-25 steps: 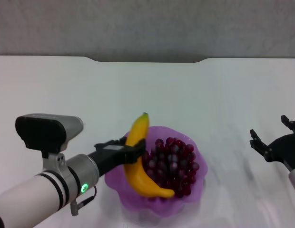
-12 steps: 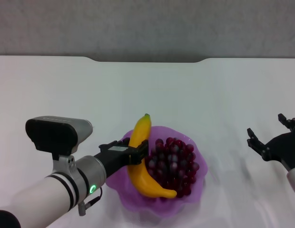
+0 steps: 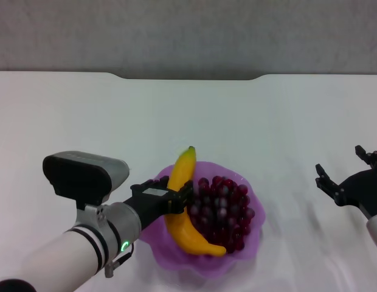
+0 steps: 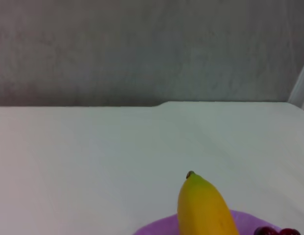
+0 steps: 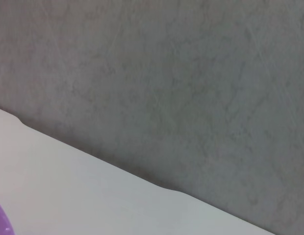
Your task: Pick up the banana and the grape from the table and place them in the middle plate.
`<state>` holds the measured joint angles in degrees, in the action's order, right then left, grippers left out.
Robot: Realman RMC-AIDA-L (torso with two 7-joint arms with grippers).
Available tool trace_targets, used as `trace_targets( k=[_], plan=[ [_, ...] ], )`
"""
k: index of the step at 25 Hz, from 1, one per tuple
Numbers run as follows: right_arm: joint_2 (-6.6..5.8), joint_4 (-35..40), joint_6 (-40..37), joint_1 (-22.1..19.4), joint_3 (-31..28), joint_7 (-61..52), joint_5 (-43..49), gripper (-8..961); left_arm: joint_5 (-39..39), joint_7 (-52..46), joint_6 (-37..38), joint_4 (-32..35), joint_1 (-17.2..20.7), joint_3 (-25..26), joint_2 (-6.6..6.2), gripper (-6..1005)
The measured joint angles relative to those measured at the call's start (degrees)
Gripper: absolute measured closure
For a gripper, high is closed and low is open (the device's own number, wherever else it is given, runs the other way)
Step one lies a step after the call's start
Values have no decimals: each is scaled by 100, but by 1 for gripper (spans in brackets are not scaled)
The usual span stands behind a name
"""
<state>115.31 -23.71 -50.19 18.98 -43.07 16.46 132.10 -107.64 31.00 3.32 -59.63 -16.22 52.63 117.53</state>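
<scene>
Banana (image 4: pixel 203 205) rises close before my wrist, green-brown stem tip pointing toward the grey wall (image 4: pixel 142 49). Purple rim of the middle plate (image 4: pixel 157 227) shows beneath it. Two dark grapes (image 4: pixel 274 231) peek in beside the banana. White table (image 4: pixel 83 156) stretches behind, far edge notched.

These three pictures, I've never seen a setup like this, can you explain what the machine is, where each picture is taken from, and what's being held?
It is a two-armed robot. One picture looks down from its head; the other two come from cameras on its wrists. On the plain white table sits a translucent purple plate with a wavy rim, holding a bunch of dark red grapes and a smooth yellow curved banana. The left claw is closed around the banana's middle, over the plate. The left wrist picture shows the banana's tip up close. The right claw hangs open and empty off to the right; its wrist camera sees mostly grey wall.
</scene>
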Motion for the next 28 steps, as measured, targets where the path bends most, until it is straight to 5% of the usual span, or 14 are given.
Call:
trace_targets(
  k=[8, 15, 22, 28],
  plan=[
    [0, 1, 0, -9, 5, -12, 0, 50, -20, 27, 261, -11, 111, -127, -27, 435],
    [0, 9, 18, -29, 9, -13, 0, 50, -21, 469, 477, -506, 678, 139, -57, 175],
    [0, -34, 34, -44, 17, -6, 0, 50, -314, 910, 2402, -877, 1577, 144, -57, 110],
    [7, -42, 8, -11, 71, -9, -8, 50, -765, -36, 3983, 222, 1478, 153, -57, 110]
  ],
)
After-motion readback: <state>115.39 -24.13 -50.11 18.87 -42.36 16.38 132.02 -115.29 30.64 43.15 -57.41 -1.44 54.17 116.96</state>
